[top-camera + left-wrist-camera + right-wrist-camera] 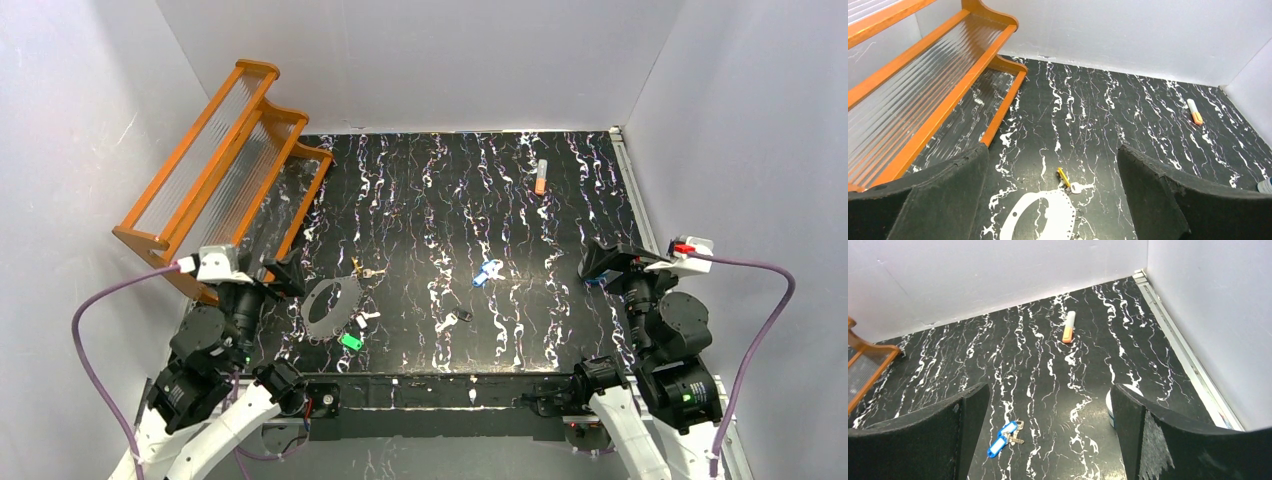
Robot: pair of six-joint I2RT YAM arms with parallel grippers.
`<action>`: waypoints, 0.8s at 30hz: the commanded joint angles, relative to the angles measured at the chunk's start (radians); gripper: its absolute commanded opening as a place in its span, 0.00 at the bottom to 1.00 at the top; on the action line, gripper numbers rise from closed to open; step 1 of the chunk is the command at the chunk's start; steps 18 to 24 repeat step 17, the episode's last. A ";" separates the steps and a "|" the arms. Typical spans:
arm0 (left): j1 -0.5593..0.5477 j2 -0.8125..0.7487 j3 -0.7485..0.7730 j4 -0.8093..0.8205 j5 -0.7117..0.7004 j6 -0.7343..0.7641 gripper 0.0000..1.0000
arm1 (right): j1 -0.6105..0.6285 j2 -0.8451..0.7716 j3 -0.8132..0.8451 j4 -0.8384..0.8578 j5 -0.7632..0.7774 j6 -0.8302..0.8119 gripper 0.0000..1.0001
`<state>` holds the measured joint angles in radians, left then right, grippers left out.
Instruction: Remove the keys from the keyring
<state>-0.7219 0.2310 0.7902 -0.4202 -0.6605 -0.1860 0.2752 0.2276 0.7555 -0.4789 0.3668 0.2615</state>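
Two grippers were recorded, both spread wide and holding nothing: the left gripper (1052,152) was raised over the near left of the black marbled table (450,200), the right gripper (1048,390) over its right side. One keyring (335,305), a thin grey oval loop, was laid flat on the table just ahead of the left gripper, touched by neither arm. A yellow-headed key (1063,176) and a plain silver key (1079,187) were found together at the loop's far edge. A green-headed key (351,341) and another silver key (368,318) were found at its near right edge. Whether any of these four was threaded on the loop could not be told. A further small key (452,318) was set apart to the right of the loop. A bunch with blue tags (1002,440) and small metal keys was placed near the table's middle, well apart from the loop. One orange-and-white tube (541,177) was lying towards the far right. One orange wooden rack (225,160) was propped at the far left corner. One white, blue-edged disc (1110,405) was partly hidden behind the right gripper's finger.
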 commanded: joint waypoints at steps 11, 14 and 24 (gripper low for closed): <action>0.003 -0.163 -0.168 0.038 -0.103 0.001 0.98 | -0.002 -0.048 -0.063 0.107 0.058 0.003 0.99; 0.003 -0.144 -0.167 0.041 -0.102 -0.004 0.98 | -0.002 -0.045 -0.065 0.112 0.043 -0.012 0.99; 0.003 -0.134 -0.171 0.049 -0.096 -0.001 0.98 | -0.001 -0.024 -0.051 0.102 0.053 -0.007 0.99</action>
